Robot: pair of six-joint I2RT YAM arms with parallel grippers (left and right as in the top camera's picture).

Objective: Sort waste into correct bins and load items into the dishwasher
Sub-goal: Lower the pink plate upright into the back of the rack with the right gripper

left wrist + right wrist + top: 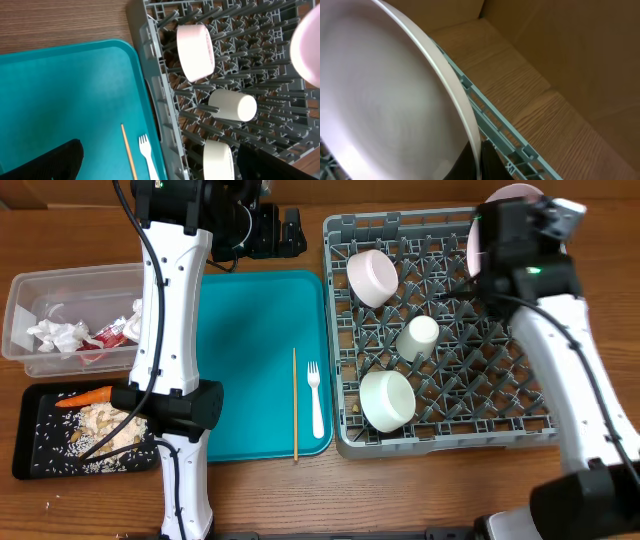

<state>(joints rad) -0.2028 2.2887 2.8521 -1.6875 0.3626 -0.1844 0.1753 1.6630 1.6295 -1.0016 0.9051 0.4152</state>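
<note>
Waste, nearest: black tray (28, 452) holds scraps (110, 425) and the carrot (85, 396). The tub (20, 310) just beyond it holds napkins (58, 335) and the packet (112, 333).

Fork (316, 400): lies flat on the teal tray (250, 330), tines pointing away, alongside a thin stick (295, 405) but not touching it. Judged light, thin and a little springy. It sits low on a smooth surface, so it is likely to skate or flip if nudged. Best hold: across the narrow handle about mid-length, fingers coming straight down.

Left gripper (162, 162): hangs over the seam between teal tray and rack (530, 395), fingers (55, 160) spread wide with nothing between them.

Rack, left half: near bowl (388, 400), cup (418, 337) upside down, far bowl (372, 277), all among the pegs.

Plate (380, 100): farthest, on edge at the rack's far right corner. The right gripper (477, 161) is pinched tight on its rim. It reads stiff and glossy (a rim pinch on that finish may let it swing about the fingers). Plastic or ceramic: cannot tell, so treat it as breakable. Whether its lower edge sits between pegs is hidden.
</note>
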